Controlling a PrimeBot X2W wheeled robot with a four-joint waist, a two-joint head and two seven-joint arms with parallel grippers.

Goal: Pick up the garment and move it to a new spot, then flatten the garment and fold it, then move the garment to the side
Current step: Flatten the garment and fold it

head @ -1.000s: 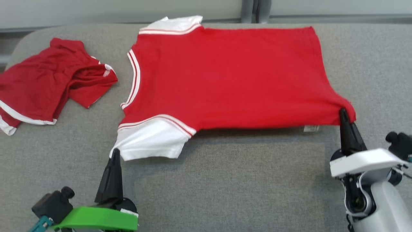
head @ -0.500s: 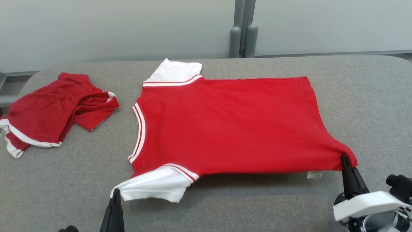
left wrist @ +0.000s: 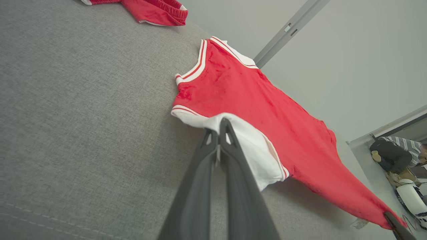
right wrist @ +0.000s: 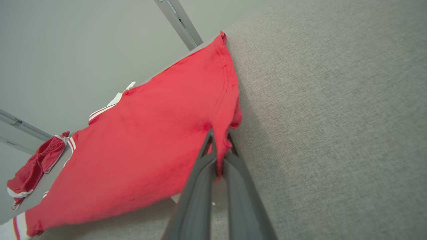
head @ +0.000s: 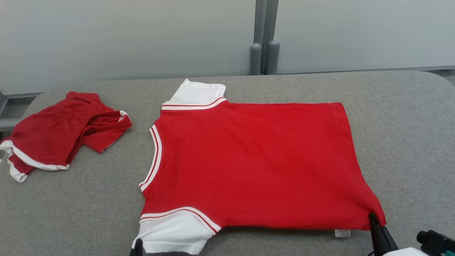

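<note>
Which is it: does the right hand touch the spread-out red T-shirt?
Touching. In the right wrist view, the right hand pinches the hem corner of the red T-shirt with white sleeves.

I count open grey table (head: 408,135) right of the spread shirt (head: 249,163), and a bare lane between it and the crumpled red shorts (head: 60,131) at far left. Behind, I note a wall (head: 106,42) and grey post (head: 263,53) closing the far edge.

You have a red T-shirt (head: 249,163) with white sleeves and red-and-white striped trim. It is spread nearly flat on the grey fabric tabletop (head: 408,124), collar toward the robot's left, hem toward its right. The near sleeve and near hem corner are lifted off the surface.
</note>
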